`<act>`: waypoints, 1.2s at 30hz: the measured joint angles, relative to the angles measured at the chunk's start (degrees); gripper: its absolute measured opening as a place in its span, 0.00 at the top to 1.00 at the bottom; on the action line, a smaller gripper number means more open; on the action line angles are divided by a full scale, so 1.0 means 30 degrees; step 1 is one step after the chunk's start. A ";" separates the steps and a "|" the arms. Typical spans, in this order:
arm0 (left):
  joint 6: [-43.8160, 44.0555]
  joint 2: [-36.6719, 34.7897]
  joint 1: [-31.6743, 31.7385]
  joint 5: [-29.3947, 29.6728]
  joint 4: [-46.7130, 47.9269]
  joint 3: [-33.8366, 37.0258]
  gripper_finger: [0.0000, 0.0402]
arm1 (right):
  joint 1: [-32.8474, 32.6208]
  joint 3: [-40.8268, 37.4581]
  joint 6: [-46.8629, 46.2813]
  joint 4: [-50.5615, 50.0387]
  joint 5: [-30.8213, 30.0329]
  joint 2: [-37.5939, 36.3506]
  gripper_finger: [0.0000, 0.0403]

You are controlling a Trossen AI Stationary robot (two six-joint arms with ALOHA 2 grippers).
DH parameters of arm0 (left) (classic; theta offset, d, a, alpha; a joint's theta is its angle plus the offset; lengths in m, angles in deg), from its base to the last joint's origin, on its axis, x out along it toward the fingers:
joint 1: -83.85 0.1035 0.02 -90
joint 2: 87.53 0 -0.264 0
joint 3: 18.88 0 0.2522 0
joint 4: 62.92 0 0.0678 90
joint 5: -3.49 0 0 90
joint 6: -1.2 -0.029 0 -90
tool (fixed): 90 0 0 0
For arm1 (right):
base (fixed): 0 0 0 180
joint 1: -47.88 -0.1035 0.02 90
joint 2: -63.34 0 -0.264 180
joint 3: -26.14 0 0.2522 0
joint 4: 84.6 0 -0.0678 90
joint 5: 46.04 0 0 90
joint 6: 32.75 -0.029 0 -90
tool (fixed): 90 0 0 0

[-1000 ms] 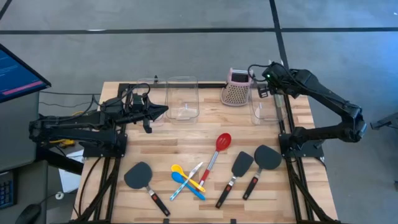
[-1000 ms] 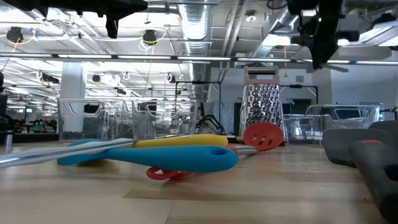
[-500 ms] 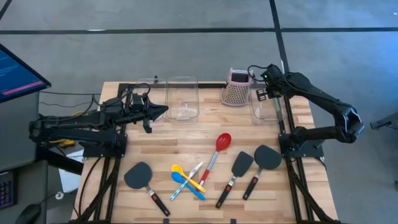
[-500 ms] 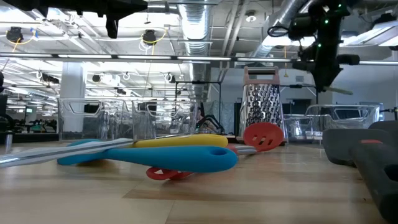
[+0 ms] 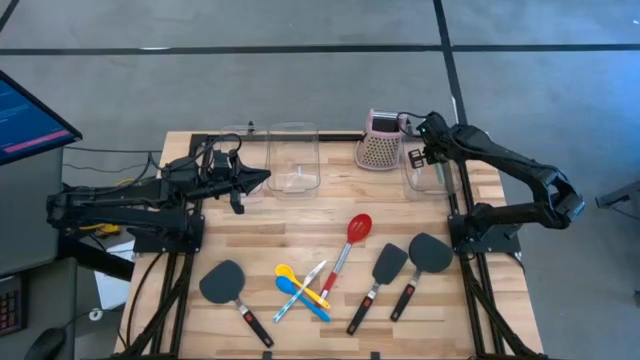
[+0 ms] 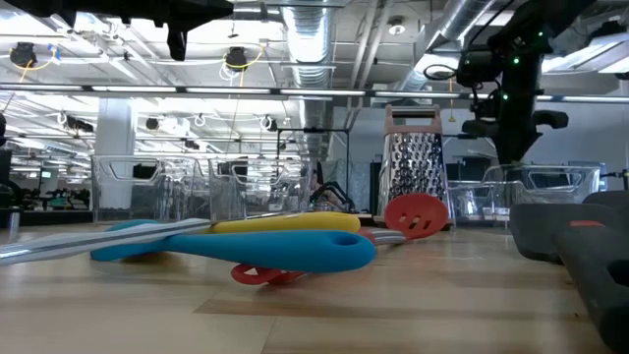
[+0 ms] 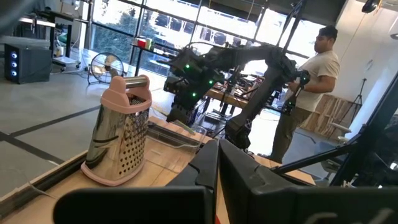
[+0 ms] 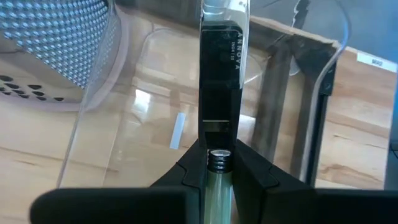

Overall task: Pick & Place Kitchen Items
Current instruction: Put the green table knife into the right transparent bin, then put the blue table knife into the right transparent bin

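Observation:
My right gripper points down over a clear bin at the table's far right, shut on a long narrow black-and-silver utensil. My left gripper is shut and empty, above the far left of the table. Near the front edge lie three black spatulas, a red spoon, and a yellow spoon and a blue spoon crossed with a silvery utensil. My right gripper pinches the utensil partway along its length between its two fingers, which come from above, pointing down. The utensil lies about level across the fingers, above the clear bin.
A pink-topped metal box grater stands just left of the right bin. Two more clear bins stand along the far edge. A person stands in the room beyond the table.
My right gripper has gone down toward the far-right clear bin with the utensil, which stays about level across the fingers, still above the bin.

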 joint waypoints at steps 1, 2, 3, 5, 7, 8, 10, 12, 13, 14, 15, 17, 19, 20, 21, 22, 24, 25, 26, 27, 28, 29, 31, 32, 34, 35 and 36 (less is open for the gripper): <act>-0.0001 0.0000 -0.0001 0.0000 0.0000 0.0000 1.00 | 0.0000 -0.0227 0.0000 0.0207 0.0011 0.0003 0.90; -0.0007 -0.0007 -0.0003 0.0000 0.0000 0.0000 1.00 | 0.0000 -0.0440 0.0000 0.0307 0.0018 0.0003 0.90; -0.0007 -0.0006 -0.0003 -0.0001 0.0000 0.0000 1.00 | 0.0000 -0.0622 -0.0007 0.0316 0.0018 0.0003 0.90; -0.0007 0.0000 0.0005 0.0000 0.0000 0.0000 1.00 | -0.0007 -0.0856 0.0000 0.0439 0.0010 0.0003 0.90; -0.0015 -0.0002 -0.0001 0.0000 0.0000 0.0000 1.00 | -0.0007 -0.1067 -0.0007 0.0942 0.0003 -0.0004 0.90; -0.0019 0.0000 -0.0003 -0.0004 0.0000 0.0000 1.00 | -0.0007 -0.1214 -0.0007 0.1175 0.0003 -0.0004 0.90; -0.0022 -0.0002 0.0001 -0.0002 0.0000 0.0000 1.00 | -0.0014 -0.1519 -0.0007 0.1682 0.0010 -0.0004 0.90; -0.0029 0.0000 0.0004 0.0000 0.0006 0.0000 1.00 | -0.0009 -0.1854 -0.0020 0.2179 0.0105 -0.0004 0.90; -0.0036 0.0000 -0.0003 0.0000 -0.0007 0.0000 1.00 | -0.0007 -0.2000 -0.0074 0.2282 0.0270 -0.0006 0.90; -0.0044 -0.0007 -0.0002 0.0000 0.0000 0.0000 1.00 | -0.0007 -0.2082 -0.0197 0.2276 0.0419 -0.0004 0.90; -0.0057 0.0000 -0.0001 0.0000 0.0000 0.0000 1.00 | -0.0015 -0.2114 -0.0302 0.2282 0.0447 0.0005 0.90; -0.0058 0.0000 -0.0003 0.0000 -0.0006 0.0000 1.00 | -0.0015 -0.2125 -0.0357 0.2327 0.0453 0.0169 0.90; -0.0058 0.0000 -0.0003 -0.0007 0.0000 0.0000 1.00 | -0.0005 -0.2139 -0.0357 0.2305 0.0452 0.0483 0.90; -0.0058 0.0000 0.0000 -0.0003 -0.0003 0.0000 1.00 | 0.0000 -0.2139 -0.0319 0.2319 0.0450 0.0667 0.90; -0.0058 0.0000 -0.0002 -0.0006 0.0000 0.0000 1.00 | -0.0001 -0.2139 -0.0254 0.2370 0.0471 0.0947 0.90; -0.0058 0.0000 -0.0003 0.0000 0.0000 0.0000 1.00 | -0.0015 -0.2139 -0.0208 0.2368 0.0485 0.1261 0.90; -0.0058 0.0000 -0.0003 0.0000 -0.0001 0.0000 1.00 | -0.0015 -0.2139 -0.0204 0.2390 0.0513 0.1922 0.90; -0.0058 0.0000 -0.0003 0.0000 0.0000 0.0000 1.00 | -0.0008 -0.2139 -0.0204 0.2447 0.0513 0.2324 0.90; -0.0058 0.0000 -0.0003 -0.0001 0.0000 0.0000 1.00 | -0.0007 -0.2139 -0.0204 0.2517 0.0520 0.2792 0.89; -0.0053 0.0000 -0.0001 -0.0002 0.0000 0.0000 1.00 | -0.0015 -0.2139 -0.0202 0.2624 0.0520 0.3215 0.87; -0.0023 0.0000 0.0005 0.0000 0.0000 0.0000 1.00 | -0.0015 -0.2132 -0.0211 0.2764 0.0525 0.3624 0.84; -0.0015 0.0000 0.0000 0.0000 0.0000 0.0000 1.00 | -0.0015 -0.2095 -0.0233 0.2876 0.0615 0.4043 0.82; -0.0007 0.0000 -0.0003 0.0000 0.0000 0.0000 1.00 | -0.0008 -0.2020 -0.0330 0.3172 0.1212 0.4736 0.78; -0.0007 0.0000 -0.0003 0.0000 0.0000 0.0000 1.00 | -0.0015 -0.2007 -0.0345 0.3333 0.1396 0.5047 0.77; -0.0007 0.0000 -0.0003 0.0000 0.0000 0.0000 1.00 | -0.0049 -0.1786 -0.0192 0.3270 0.1594 0.5431 0.76; -0.0007 0.0000 0.0000 0.0000 0.0000 0.0000 1.00 | -0.0044 -0.1630 -0.0078 0.3162 0.1649 0.5514 0.76; -0.0007 0.0000 0.0002 0.0000 -0.0001 0.0000 1.00 | -0.0047 -0.1442 0.0063 0.3002 0.1635 0.5541 0.76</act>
